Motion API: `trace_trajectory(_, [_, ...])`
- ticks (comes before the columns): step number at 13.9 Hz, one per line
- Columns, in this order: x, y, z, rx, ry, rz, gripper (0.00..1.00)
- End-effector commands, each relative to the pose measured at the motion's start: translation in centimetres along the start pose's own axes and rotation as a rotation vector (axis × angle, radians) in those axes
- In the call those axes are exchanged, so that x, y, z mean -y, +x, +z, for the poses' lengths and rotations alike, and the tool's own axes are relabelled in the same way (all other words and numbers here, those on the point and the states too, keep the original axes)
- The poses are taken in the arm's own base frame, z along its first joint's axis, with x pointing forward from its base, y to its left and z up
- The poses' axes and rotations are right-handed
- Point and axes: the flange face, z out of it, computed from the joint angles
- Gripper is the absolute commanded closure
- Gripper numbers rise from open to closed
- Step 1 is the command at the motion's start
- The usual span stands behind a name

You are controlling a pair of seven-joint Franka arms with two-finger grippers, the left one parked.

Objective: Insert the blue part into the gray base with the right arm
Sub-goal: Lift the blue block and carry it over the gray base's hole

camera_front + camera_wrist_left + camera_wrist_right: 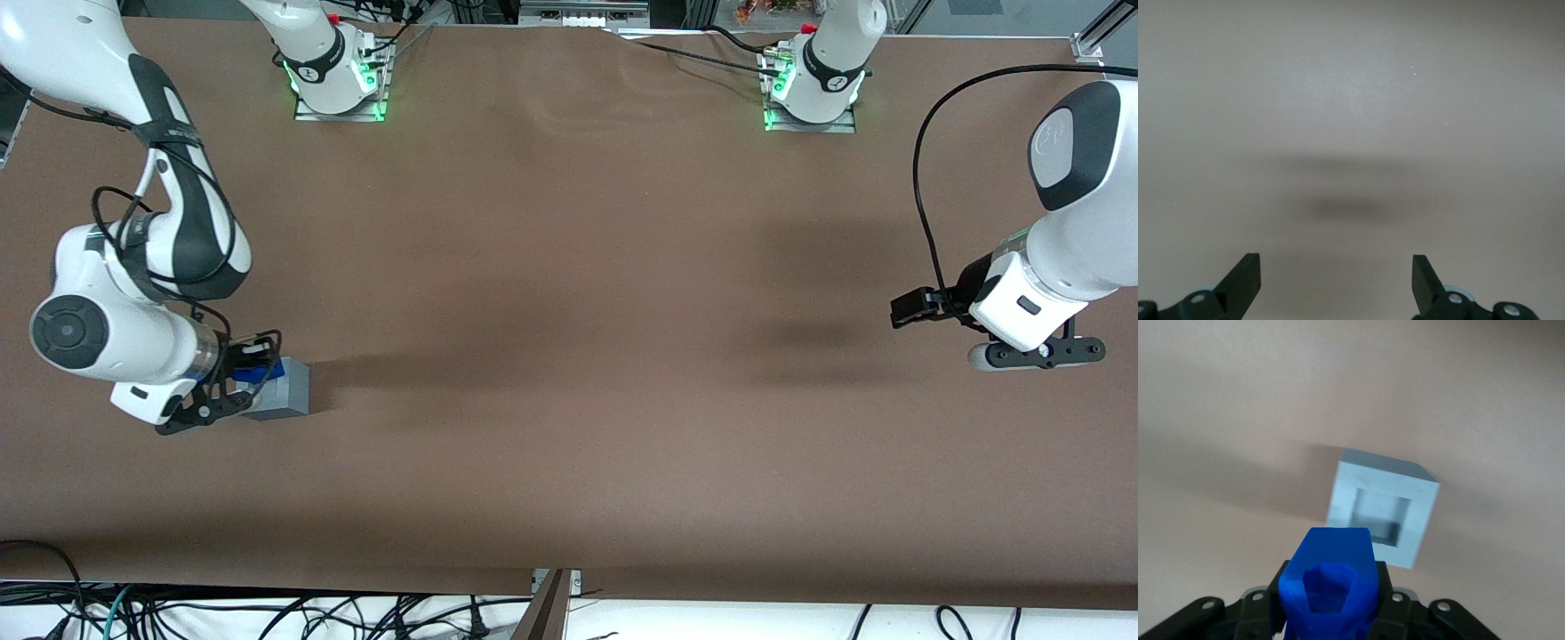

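In the front view, the right arm [133, 267] bends down in the left part of the frame, at the working arm's end of the table [569, 356]. Its wrist and looping black cables cover most of the gripper [233, 380], so the fingers are hard to make out there. Only a sliver of the blue part [268, 368] shows past the gripper, and it overlaps the upper edge of the gray base [286, 396]. The base stands on the table just beside the gripper, partly covered by it, and its recess cannot be seen from this angle.

The right wrist view is plainer. The gripper [1331, 595] pinches the blue part [1328, 577] between its two fingers, which are largely masked by the part. The part's lower end is cut off by the frame edge and its outline is soft. The gray base [1381, 495] sits on the table apart from the held part, and its square recess [1379, 515] is open with nothing in it.

Counted: one blue part, one gray base, one recess
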Motion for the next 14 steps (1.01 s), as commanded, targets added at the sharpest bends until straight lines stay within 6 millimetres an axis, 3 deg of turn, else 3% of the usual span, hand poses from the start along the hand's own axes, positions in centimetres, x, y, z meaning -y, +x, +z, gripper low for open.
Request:
trace_trajectory(1, [-2.5,-1.2,0.4,0.009,0.011,-0.035,0.77])
trace_trajectory(5, [-3.8,-1.2,1.4,-0.017,0.062,0.055,0.77])
trace_trajectory(7, [-3.7,-1.0,1.8,-0.01,0.066,0.136,0.77])
trace_trajectory(14, [-3.5,0.1,3.7,-0.041,0.063,0.163,0.77])
